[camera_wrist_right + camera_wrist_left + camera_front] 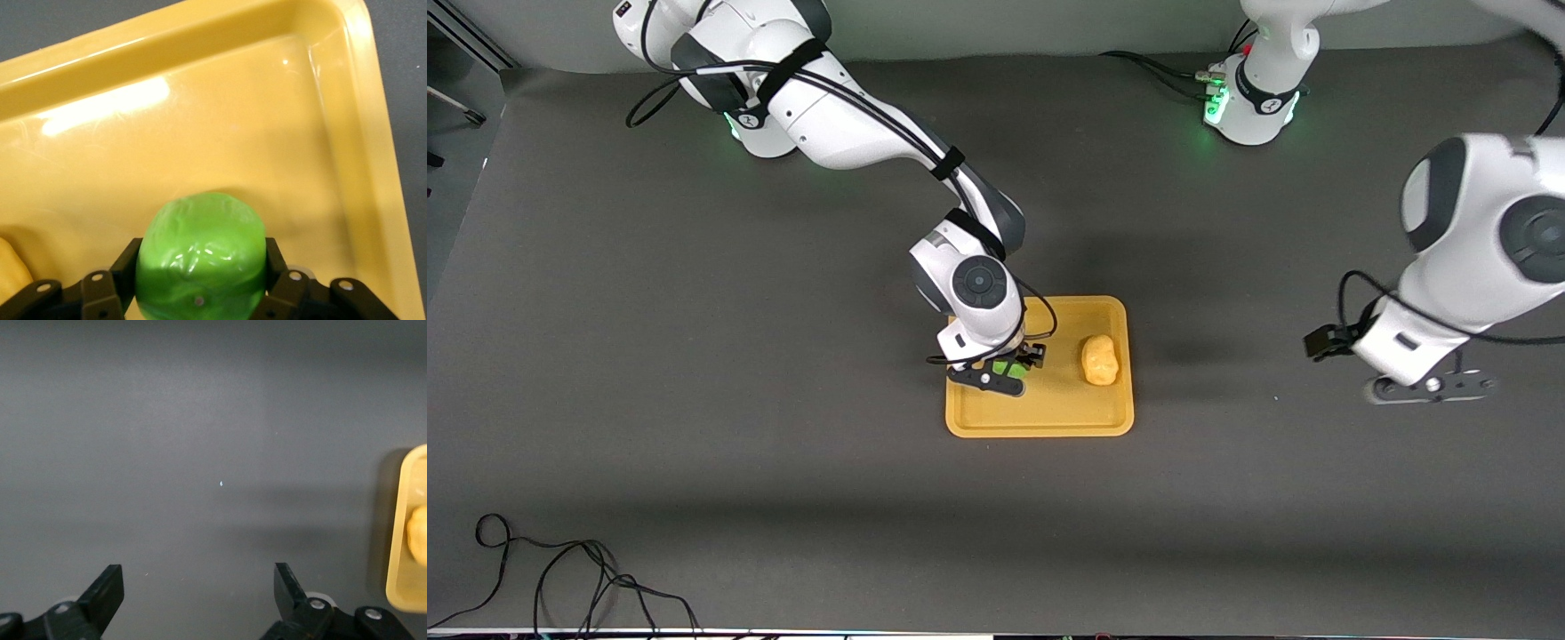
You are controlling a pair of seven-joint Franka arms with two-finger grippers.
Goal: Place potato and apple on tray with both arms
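Flat orange-yellow rectangular tray, lumpy yellow-tan potato lying on it toward the left arm's end, right gripper over tray, clamping mottled bright green apple, left gripper spread wide over bare dark table, empty

In the front view the right gripper and its wrist cover nearly all of the apple, so only a sliver of green shows between the black fingers, and whether it rests on the tray cannot be told. The left wrist view cuts off the tray and the potato at the frame's edge, and shows only the tips of the left gripper. The right wrist view crops the potato to a corner and the apple's underside.
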